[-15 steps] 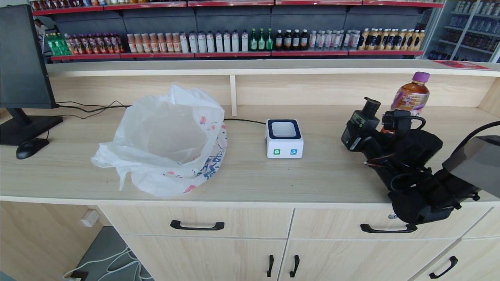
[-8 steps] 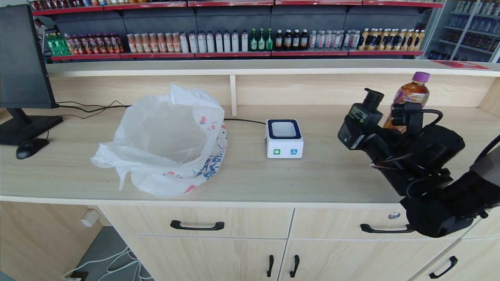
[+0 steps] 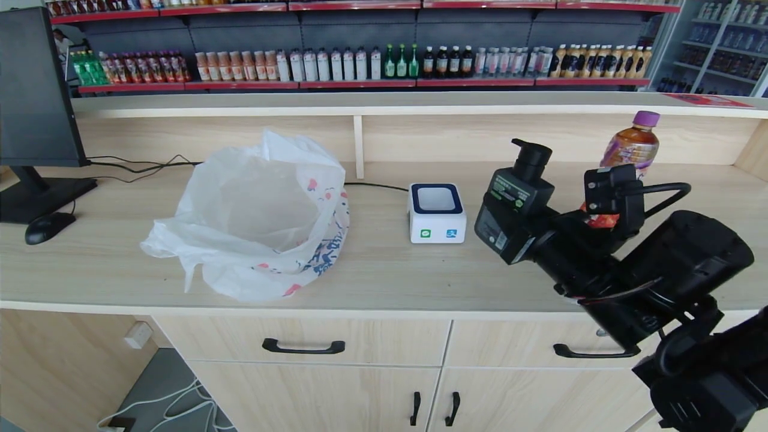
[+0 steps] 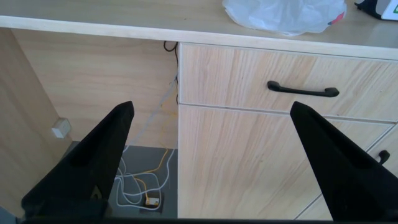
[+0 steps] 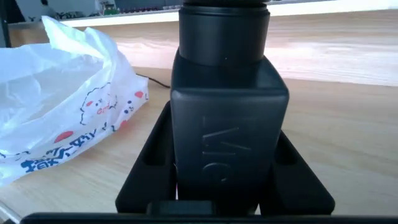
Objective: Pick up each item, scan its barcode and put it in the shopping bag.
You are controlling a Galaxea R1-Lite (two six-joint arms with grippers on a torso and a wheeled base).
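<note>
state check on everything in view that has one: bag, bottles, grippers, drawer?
bag: open, mouth up
right gripper: shut on dark bottle
dark bottle: capped, tilted, held above the counter
left gripper: open, empty
tea bottle: capped, upright on counter
drawer: shut

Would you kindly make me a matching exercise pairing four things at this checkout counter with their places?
Things: 1 shopping bag; 2 scanner; 3 dark bottle; 4 purple-capped bottle.
Places: A between the jaws of the right gripper; B upright at the back right of the counter; C left part of the counter; D mid-counter, right of the bag.
Pairs: 1-C; 2-D; 3-A; 4-B.
</note>
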